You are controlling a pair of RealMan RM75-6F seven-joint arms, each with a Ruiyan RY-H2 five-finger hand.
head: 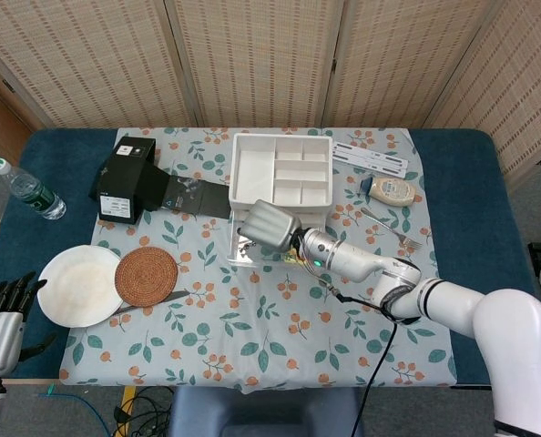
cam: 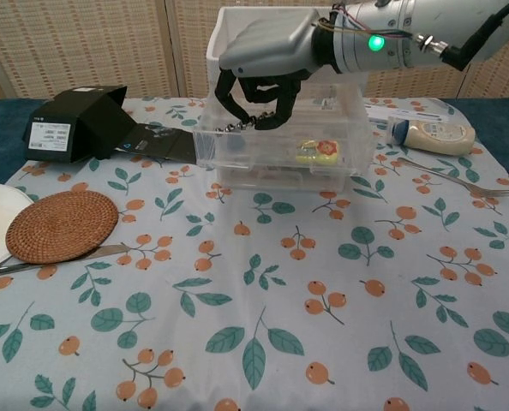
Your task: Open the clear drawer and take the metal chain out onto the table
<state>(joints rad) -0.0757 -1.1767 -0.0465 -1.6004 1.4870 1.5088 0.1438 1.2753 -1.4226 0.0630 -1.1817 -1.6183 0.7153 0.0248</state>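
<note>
The clear drawer (cam: 280, 163) stands pulled out toward me from under the white compartment box (head: 280, 173). My right hand (cam: 267, 56) hovers over the drawer's left half, fingers curled down. It pinches the metal chain (cam: 237, 124), which hangs at the height of the drawer's rim. In the head view the right hand (head: 270, 224) covers the drawer (head: 243, 252), so the chain is hidden there. A small yellow item (cam: 316, 152) lies on the drawer floor. My left hand (head: 2, 314) sits off the table's lower left corner, fingers apart, holding nothing.
A black box (head: 125, 177) sits at the back left, with a water bottle (head: 29, 189) to its left. A white plate (head: 75, 285), a woven coaster (head: 147, 276) and a knife (cam: 49, 259) lie front left. A mayonnaise bottle (cam: 434, 133) and a fork (cam: 447, 178) lie right of the drawer.
</note>
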